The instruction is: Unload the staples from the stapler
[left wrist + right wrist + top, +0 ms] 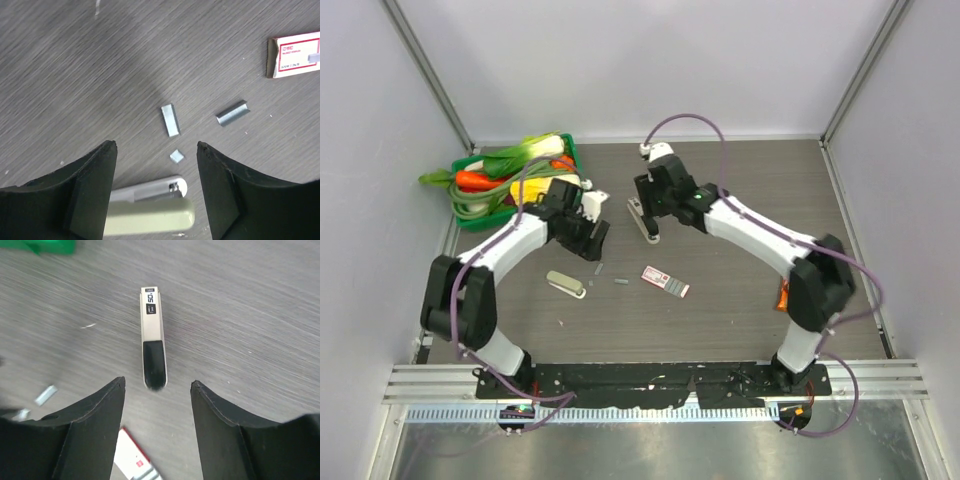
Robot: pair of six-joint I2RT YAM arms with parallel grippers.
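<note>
White walls close in a dark wood-grain worktop [740, 320], with a green basket [463, 163] of vegetables at ten o'clock. The left gripper [156, 146] hangs with jaws apart and empty near the beige stapler [150, 217] at seven o'clock. The right gripper [157, 381], jaws spread and holding nothing, hovers by the black rear of the stapler [151, 335], which lies flat near twelve o'clock. A pink-and-white box [665, 281] lies about centre. The staples [170, 120] lie loose in short strips between box and beige stapler
</note>
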